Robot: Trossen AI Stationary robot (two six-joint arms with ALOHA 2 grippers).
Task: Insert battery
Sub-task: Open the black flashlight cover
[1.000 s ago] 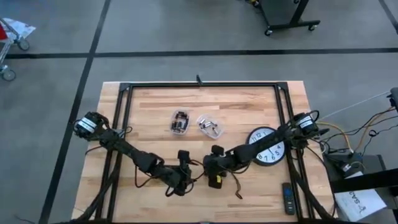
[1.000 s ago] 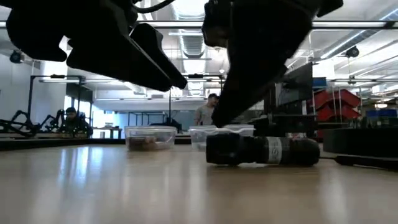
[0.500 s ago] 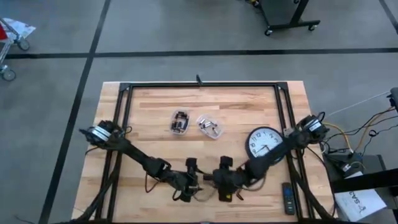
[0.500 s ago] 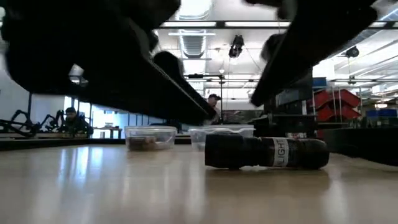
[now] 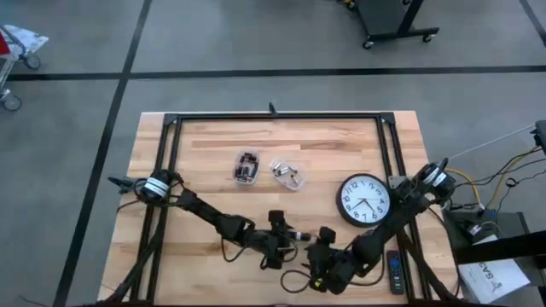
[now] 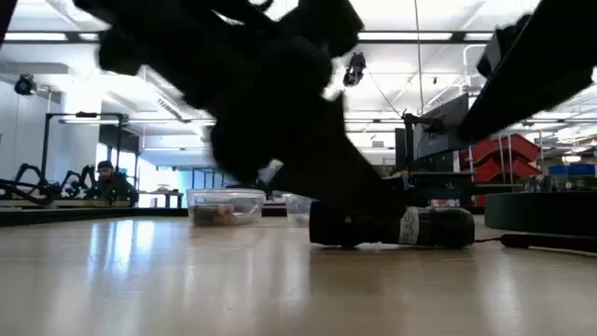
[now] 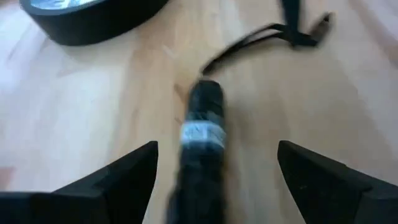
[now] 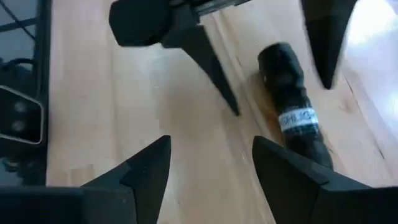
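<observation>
Left gripper (image 7: 214,180) hangs with fingers spread on either side of the black flashlight (image 7: 203,134), which lies on its side a little in front of the table's (image 5: 213,153) middle. To grip well, centre the barrel, then close squarely. Right gripper (image 8: 208,165) is also spread, reaching low just beside the flashlight.

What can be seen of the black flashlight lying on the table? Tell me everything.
The flashlight is a black cylinder with a pale label band carrying lettering around its body. It lies on its side on the light wood table, a little in front of the middle in the high view. The left gripper frames it with open fingers on either side, not visibly touching it. A thin dark strap trails from its far end.
</observation>
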